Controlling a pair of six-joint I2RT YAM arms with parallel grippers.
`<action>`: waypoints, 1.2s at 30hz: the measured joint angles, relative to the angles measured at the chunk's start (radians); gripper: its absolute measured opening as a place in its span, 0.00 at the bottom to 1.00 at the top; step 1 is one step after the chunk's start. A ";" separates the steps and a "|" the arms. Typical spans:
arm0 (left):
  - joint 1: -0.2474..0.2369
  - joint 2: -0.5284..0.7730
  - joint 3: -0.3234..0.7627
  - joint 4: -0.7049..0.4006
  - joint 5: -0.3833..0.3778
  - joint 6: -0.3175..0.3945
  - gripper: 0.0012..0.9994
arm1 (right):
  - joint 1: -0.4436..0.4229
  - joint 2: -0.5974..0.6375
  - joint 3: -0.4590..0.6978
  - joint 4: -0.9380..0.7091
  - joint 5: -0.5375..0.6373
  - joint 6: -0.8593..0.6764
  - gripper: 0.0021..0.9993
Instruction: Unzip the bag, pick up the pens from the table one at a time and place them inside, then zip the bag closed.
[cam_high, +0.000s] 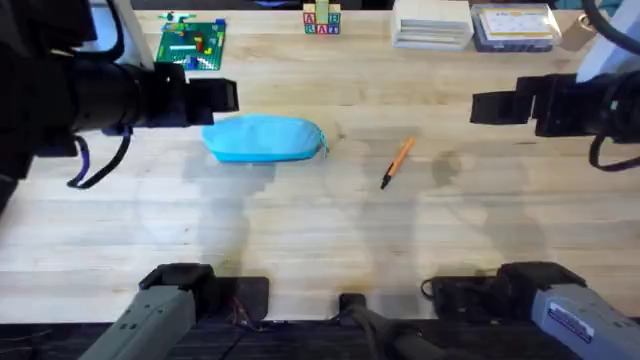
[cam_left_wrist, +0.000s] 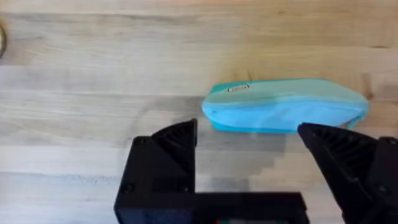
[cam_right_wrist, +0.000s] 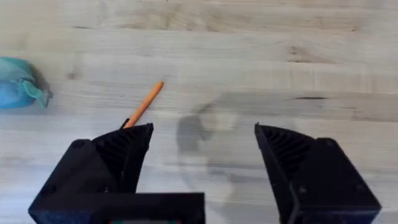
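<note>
Light-blue soft fabric, the bag (cam_high: 265, 138) lies oblong left of centre on our pale grained wooden counter (cam_high: 300, 240), the slim orange pen (cam_high: 398, 161) to its right, apart. Our left pincer (cam_left_wrist: 249, 149) and right pincer (cam_right_wrist: 202, 146) both gape open, holding nothing.

Left arm reaches in from the left side, raised; left gripper (cam_left_wrist: 247, 140) has fingers spread wide. Right arm mirrors from the right; right gripper (cam_right_wrist: 204, 140) likewise spread, holding nothing.
</note>
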 joint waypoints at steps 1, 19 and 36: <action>0.000 0.004 0.000 0.011 0.000 0.000 0.99 | 0.000 0.000 0.000 0.000 0.000 0.000 1.00; 0.000 0.052 0.002 0.078 0.002 0.035 0.99 | 0.000 0.000 0.001 0.001 0.000 0.000 1.00; 0.354 0.054 0.002 0.026 0.539 0.635 0.99 | 0.000 0.000 0.001 0.001 0.000 0.000 1.00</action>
